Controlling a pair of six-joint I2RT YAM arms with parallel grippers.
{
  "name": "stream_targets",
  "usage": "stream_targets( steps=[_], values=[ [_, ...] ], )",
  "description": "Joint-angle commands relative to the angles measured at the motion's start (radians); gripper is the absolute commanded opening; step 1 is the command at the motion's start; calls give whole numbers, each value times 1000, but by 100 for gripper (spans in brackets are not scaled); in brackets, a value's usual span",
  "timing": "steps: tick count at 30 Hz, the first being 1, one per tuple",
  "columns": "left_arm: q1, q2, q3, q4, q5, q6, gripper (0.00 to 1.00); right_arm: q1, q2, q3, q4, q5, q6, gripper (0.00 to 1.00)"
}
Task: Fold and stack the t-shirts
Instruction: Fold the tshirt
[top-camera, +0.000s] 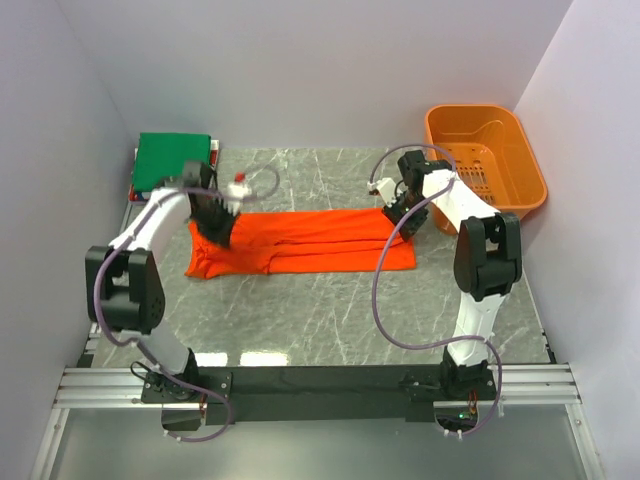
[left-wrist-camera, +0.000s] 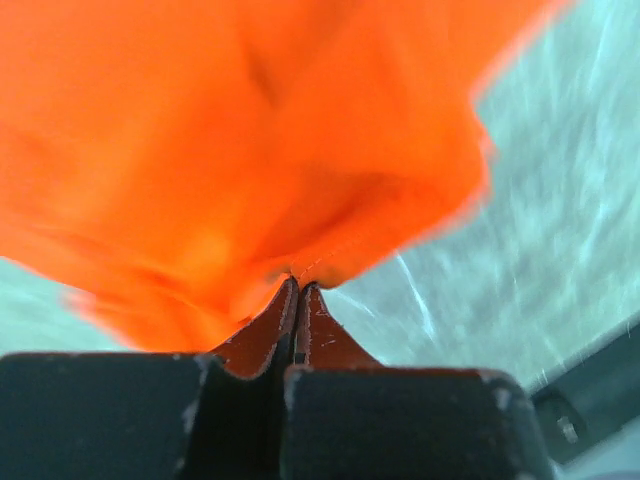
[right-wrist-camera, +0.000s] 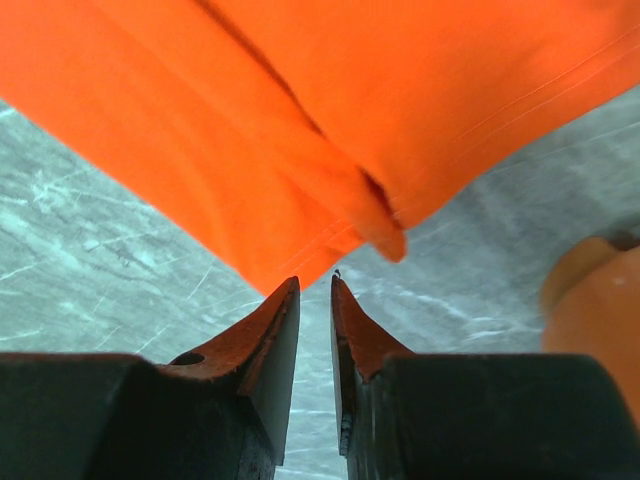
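A bright orange-red t-shirt (top-camera: 300, 240) lies folded lengthwise into a long strip across the middle of the marble table. My left gripper (top-camera: 218, 228) is at the strip's left end. In the left wrist view its fingertips (left-wrist-camera: 298, 285) are shut on a bunched fold of the orange cloth (left-wrist-camera: 230, 130), which hangs lifted above the table. My right gripper (top-camera: 398, 215) is at the strip's right end. Its fingers (right-wrist-camera: 315, 280) stand slightly apart with nothing between them, just short of the shirt's hem (right-wrist-camera: 330, 110). A folded green shirt (top-camera: 172, 160) lies at the back left on thinner layers.
An orange plastic basket (top-camera: 487, 155) stands at the back right, and its rim (right-wrist-camera: 590, 300) shows close to my right gripper. White walls enclose the table on three sides. A black rail (top-camera: 320, 380) with both arm bases runs along the near edge.
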Motion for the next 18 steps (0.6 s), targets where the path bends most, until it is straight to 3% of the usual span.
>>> stream_targets(
  steps=[1,5,9,11,15,18],
  values=[
    [26,103,197,-55,94,-10,1,-10,20,64,-11,5,-23,27],
    [59,280,454,-32,117,-61,1,-13,46,110,-25,3,-26,34],
    [103,439,624,8,143,-142,1,-16,43,133,-29,2,-25,47],
    [140,508,689,24,150,-171,1,-15,32,139,-34,-3,-25,47],
    [155,548,693,92,142,-205,1,-15,15,119,-20,-3,-23,46],
    [161,512,612,180,127,-207,1,-15,14,99,0,2,-20,39]
  ],
)
